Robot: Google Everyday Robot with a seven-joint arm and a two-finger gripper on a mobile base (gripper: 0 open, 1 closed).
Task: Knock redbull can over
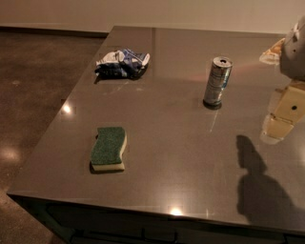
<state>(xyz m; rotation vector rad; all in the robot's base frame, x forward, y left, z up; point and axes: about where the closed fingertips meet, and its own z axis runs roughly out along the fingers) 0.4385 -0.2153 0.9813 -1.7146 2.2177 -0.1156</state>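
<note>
Slim silver-and-blue metal redbull can (218, 81) stands upright on the grey steel table (190, 157); cream gripper (284, 116) hangs at its four o'clock, apart, grip fully open.

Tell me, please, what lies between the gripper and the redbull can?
Nothing: the camera view shows only bare table between the gripper, at the right edge, and the upright redbull can. The sponge and wrapper lie farther left.

The one camera is looking down at a slant from above the near edge of the table (181, 157), facing across it toward the far wall (190, 12), fairly close. The gripper (283, 119) is hanging at the view's right edge, perhaps nearer the lens.
</note>
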